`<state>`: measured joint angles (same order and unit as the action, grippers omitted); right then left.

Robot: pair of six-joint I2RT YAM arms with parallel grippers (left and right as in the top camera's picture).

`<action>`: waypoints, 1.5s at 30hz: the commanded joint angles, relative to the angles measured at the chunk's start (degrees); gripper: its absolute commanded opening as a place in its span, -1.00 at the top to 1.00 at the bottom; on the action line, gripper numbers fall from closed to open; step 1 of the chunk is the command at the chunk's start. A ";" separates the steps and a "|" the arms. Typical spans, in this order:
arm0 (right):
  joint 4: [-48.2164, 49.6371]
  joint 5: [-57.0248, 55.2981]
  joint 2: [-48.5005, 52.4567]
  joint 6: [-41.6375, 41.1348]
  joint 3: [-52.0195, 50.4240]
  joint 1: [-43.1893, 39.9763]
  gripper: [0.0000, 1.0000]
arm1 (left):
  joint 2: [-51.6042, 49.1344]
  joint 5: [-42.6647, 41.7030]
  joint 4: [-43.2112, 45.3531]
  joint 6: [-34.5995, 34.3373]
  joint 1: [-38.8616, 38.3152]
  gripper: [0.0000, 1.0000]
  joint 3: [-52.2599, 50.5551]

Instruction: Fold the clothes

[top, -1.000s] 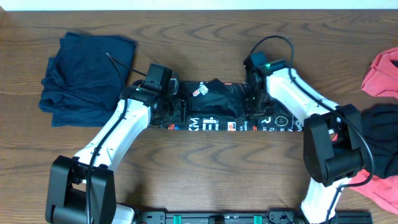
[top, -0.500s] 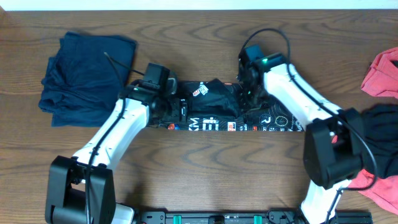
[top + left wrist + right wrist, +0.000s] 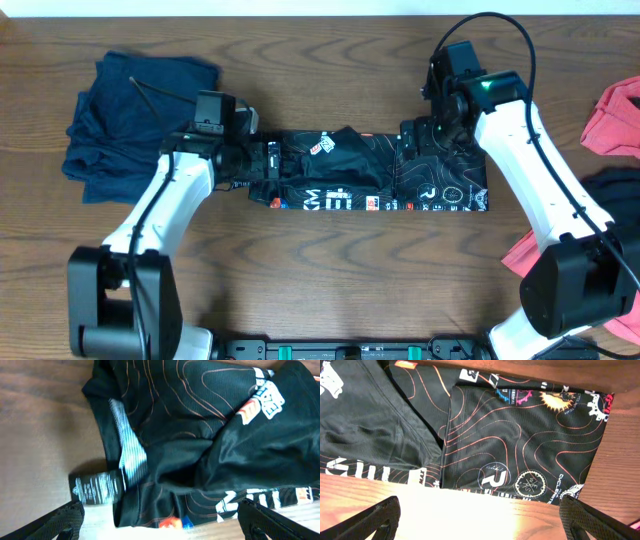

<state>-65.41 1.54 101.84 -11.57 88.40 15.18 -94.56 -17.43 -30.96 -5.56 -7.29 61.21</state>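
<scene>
The black jersey (image 3: 380, 170) with thin orange contour lines and white lettering lies folded into a long strip across the middle of the table. My left gripper (image 3: 262, 160) hovers at its left end, jaws wide open. In the left wrist view the bunched left end of the jersey (image 3: 190, 445) lies ahead of the left gripper (image 3: 162, 525), with nothing pinched. My right gripper (image 3: 422, 135) is over the strip's right part, also open. The right wrist view shows the flat jersey (image 3: 520, 445) beyond the right gripper (image 3: 485, 522), which is above bare wood.
A navy garment (image 3: 140, 120) lies crumpled at the far left. At the right edge are a coral-red garment (image 3: 615, 115) and a plain black garment (image 3: 615, 200), with more coral cloth (image 3: 525, 255) below.
Both grippers opened and let go of the jersey. The left one drew back to the left, and the right arm swung right and towards the back of the table.
</scene>
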 commanded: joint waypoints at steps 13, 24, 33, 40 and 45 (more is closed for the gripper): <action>-1.03 0.22 0.07 -0.39 0.35 -0.33 -0.99 | -13.11 -4.59 8.00 2.10 1.97 -0.98 1.22; -1.03 0.17 0.07 -0.39 0.35 -0.33 -0.99 | -16.17 -11.91 8.39 2.12 0.22 -0.15 1.22; -1.25 -5.22 0.07 -0.42 0.35 -2.27 -0.98 | -15.56 -9.99 8.98 2.10 1.60 0.88 1.84; -1.73 -6.71 0.07 -0.37 0.35 -8.52 -0.99 | -10.21 -1.38 0.83 1.49 6.43 0.88 5.44; -3.15 -6.71 0.07 0.52 0.35 -13.18 -0.98 | -6.32 6.95 -6.71 1.51 9.07 0.88 11.65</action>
<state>-68.07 -4.08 101.84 -11.55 88.40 4.21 -104.62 -17.85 -36.01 -4.05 0.56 67.94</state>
